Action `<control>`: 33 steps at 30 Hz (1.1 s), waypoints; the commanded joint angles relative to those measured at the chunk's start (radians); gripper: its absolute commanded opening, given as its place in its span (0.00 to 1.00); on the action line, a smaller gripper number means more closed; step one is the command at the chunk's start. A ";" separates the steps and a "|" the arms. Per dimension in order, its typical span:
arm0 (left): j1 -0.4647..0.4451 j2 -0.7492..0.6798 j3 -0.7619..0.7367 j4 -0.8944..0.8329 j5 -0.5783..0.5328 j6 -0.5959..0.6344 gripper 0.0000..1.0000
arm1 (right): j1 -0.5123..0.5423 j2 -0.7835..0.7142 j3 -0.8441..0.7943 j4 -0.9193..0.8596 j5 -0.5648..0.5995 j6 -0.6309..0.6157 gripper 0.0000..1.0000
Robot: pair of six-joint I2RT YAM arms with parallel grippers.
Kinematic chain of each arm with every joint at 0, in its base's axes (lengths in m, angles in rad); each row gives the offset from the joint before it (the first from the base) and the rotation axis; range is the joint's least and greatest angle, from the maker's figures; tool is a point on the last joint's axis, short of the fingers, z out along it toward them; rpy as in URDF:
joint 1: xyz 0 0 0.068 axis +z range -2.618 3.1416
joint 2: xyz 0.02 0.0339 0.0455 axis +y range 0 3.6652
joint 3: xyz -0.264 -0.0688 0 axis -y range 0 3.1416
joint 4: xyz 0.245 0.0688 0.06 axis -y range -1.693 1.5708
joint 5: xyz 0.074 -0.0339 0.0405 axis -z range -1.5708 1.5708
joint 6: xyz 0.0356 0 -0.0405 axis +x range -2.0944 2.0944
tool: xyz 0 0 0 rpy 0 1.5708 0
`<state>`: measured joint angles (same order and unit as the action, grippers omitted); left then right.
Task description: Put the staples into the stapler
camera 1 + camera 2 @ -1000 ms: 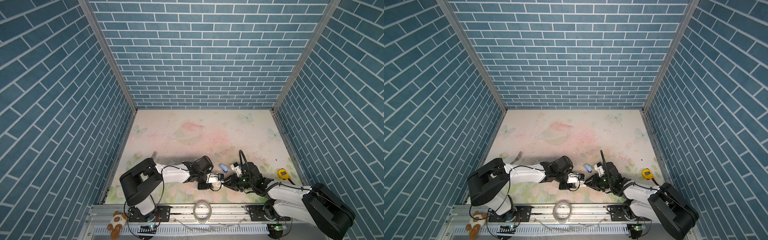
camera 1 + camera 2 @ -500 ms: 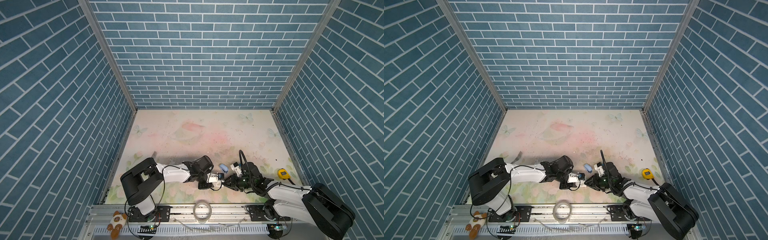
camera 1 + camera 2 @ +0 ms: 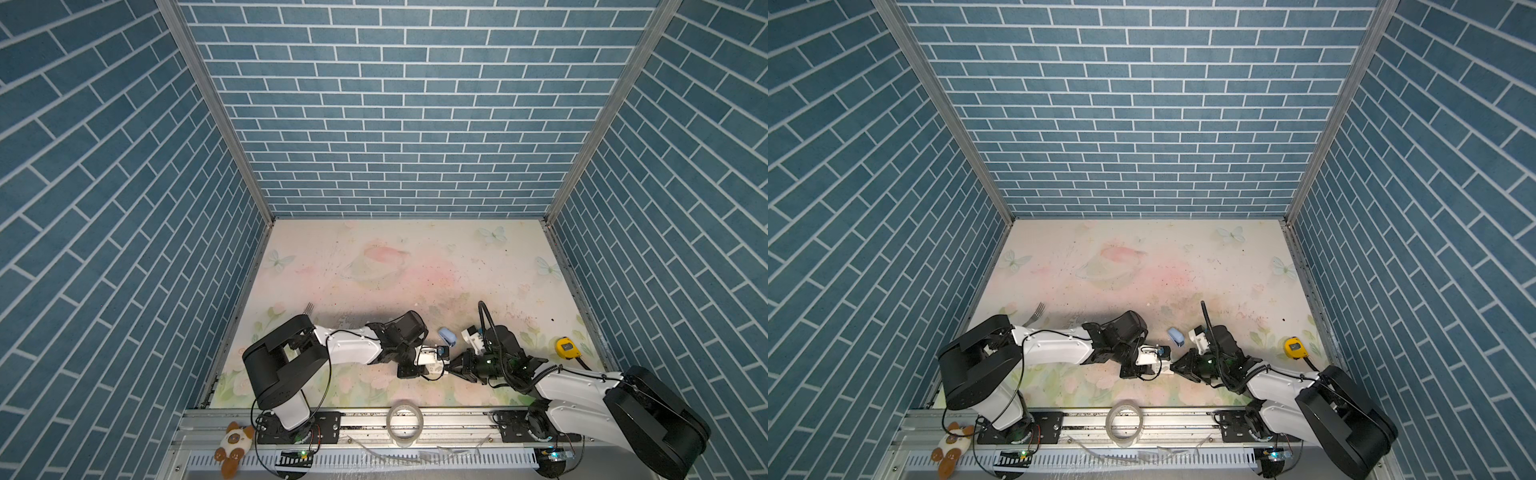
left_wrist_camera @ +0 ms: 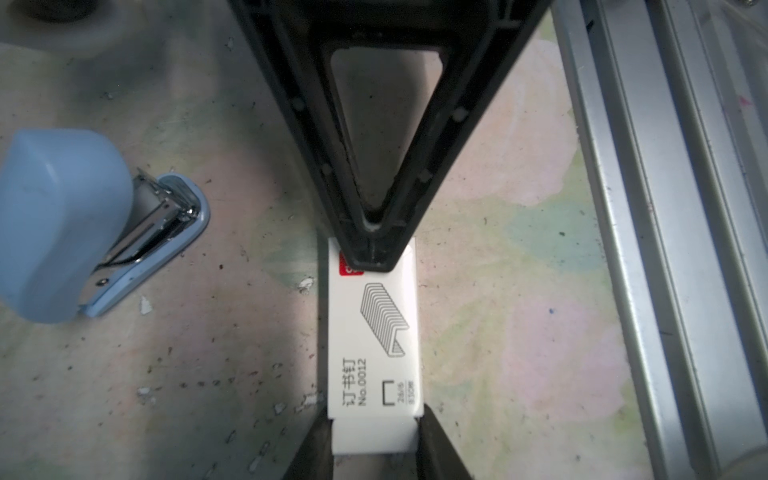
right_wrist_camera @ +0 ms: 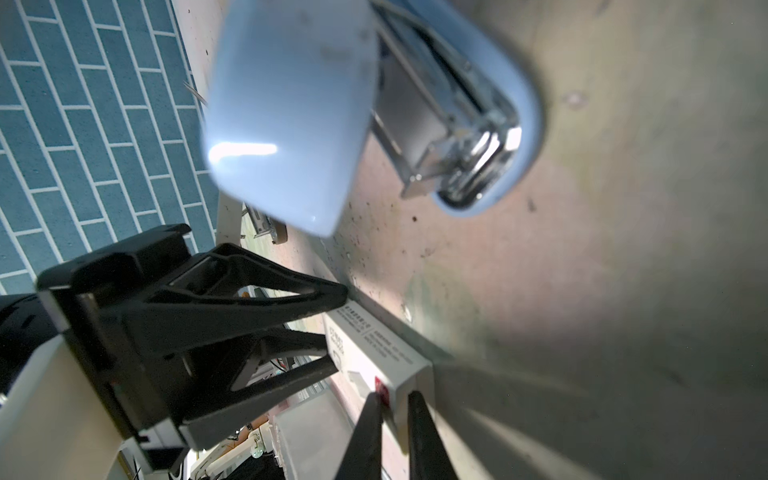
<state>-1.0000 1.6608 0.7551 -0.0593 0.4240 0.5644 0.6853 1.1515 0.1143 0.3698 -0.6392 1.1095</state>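
The staples (image 4: 374, 332) are a small white box with grey print and a red corner mark, lying on the mat; in both top views it shows between the two arms (image 3: 434, 365) (image 3: 1163, 368). My left gripper (image 4: 374, 434) is shut on the plain white inner tray end, one finger on each side. My right gripper (image 5: 395, 415) is shut on the opposite end by the red mark, and its black tip (image 4: 370, 257) shows in the left wrist view. The light blue stapler (image 4: 62, 220) (image 5: 291, 116) (image 3: 448, 336) lies open on the mat close beside the box, untouched.
A yellow tape measure (image 3: 567, 347) lies at the right, and a fork (image 3: 308, 308) behind the left arm. A tape roll (image 3: 405, 419) and a plush toy (image 3: 232, 446) rest on the front rail. The aluminium rail (image 4: 665, 249) runs close to the box.
Both grippers have drawn their jaws in on the ends of the staples box. The arms stay almost where they were.
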 commanded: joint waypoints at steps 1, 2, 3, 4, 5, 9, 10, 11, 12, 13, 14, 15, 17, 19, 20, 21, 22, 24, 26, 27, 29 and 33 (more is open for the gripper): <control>0.003 0.031 -0.003 -0.088 -0.005 -0.008 0.34 | 0.005 -0.017 -0.014 -0.013 0.018 -0.026 0.14; 0.002 0.033 -0.004 -0.090 -0.004 -0.009 0.33 | 0.005 -0.018 -0.013 -0.014 0.018 -0.026 0.13; 0.003 0.033 -0.004 -0.090 -0.005 -0.009 0.33 | 0.004 -0.017 -0.013 -0.013 0.018 -0.026 0.12; 0.002 0.033 -0.004 -0.091 -0.006 -0.008 0.33 | 0.005 -0.016 -0.013 -0.015 0.017 -0.027 0.12; 0.003 0.033 -0.003 -0.090 -0.006 -0.009 0.33 | 0.005 -0.016 -0.012 -0.014 0.018 -0.028 0.11; 0.003 0.033 -0.002 -0.093 -0.005 -0.008 0.34 | 0.005 -0.018 -0.015 -0.013 0.018 -0.028 0.10; 0.003 0.034 -0.001 -0.093 -0.005 -0.009 0.33 | 0.005 -0.019 -0.016 -0.011 0.019 -0.029 0.09; 0.003 0.034 -0.003 -0.093 -0.005 -0.009 0.34 | 0.004 -0.021 -0.016 -0.011 0.020 -0.029 0.09; 0.003 0.035 -0.001 -0.094 -0.005 -0.009 0.34 | 0.005 -0.021 -0.018 -0.011 0.021 -0.028 0.09; 0.003 0.036 0.000 -0.095 -0.006 -0.009 0.33 | 0.004 -0.022 -0.020 -0.011 0.023 -0.028 0.08; 0.002 0.036 0.001 -0.094 -0.006 -0.009 0.33 | 0.005 -0.024 -0.021 -0.013 0.023 -0.028 0.08; 0.003 0.038 0.002 -0.096 -0.007 -0.008 0.33 | 0.004 -0.025 -0.023 -0.012 0.025 -0.028 0.08; 0.003 0.043 0.009 -0.105 -0.005 -0.009 0.33 | 0.004 -0.026 -0.025 -0.015 0.030 -0.029 0.07; 0.002 0.045 0.008 -0.109 -0.006 -0.008 0.33 | 0.005 -0.026 -0.026 -0.022 0.036 -0.034 0.06; 0.003 0.044 0.007 -0.107 -0.005 -0.007 0.33 | 0.004 -0.027 -0.030 -0.022 0.039 -0.034 0.06; 0.003 0.043 0.006 -0.105 -0.006 -0.007 0.32 | 0.004 -0.027 -0.033 -0.020 0.041 -0.034 0.06; 0.003 0.041 0.004 -0.102 -0.008 -0.007 0.30 | 0.005 -0.028 -0.035 -0.021 0.042 -0.033 0.05; 0.003 0.043 0.006 -0.103 -0.010 -0.007 0.29 | 0.003 -0.032 -0.037 -0.021 0.044 -0.034 0.05; 0.003 0.044 0.007 -0.106 -0.011 -0.008 0.29 | 0.003 -0.038 -0.039 -0.033 0.050 -0.034 0.04; 0.003 0.045 0.007 -0.107 -0.011 -0.008 0.29 | 0.004 -0.042 -0.039 -0.042 0.055 -0.034 0.04; 0.003 0.044 0.007 -0.106 -0.010 -0.007 0.29 | 0.003 -0.052 -0.038 -0.061 0.066 -0.037 0.03; 0.003 0.044 0.009 -0.110 -0.011 -0.007 0.30 | 0.004 -0.076 -0.041 -0.094 0.082 -0.040 0.03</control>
<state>-1.0000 1.6714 0.7742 -0.0807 0.4252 0.5644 0.6865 1.0912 0.0940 0.3473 -0.6079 1.0924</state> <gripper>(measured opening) 0.298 0.040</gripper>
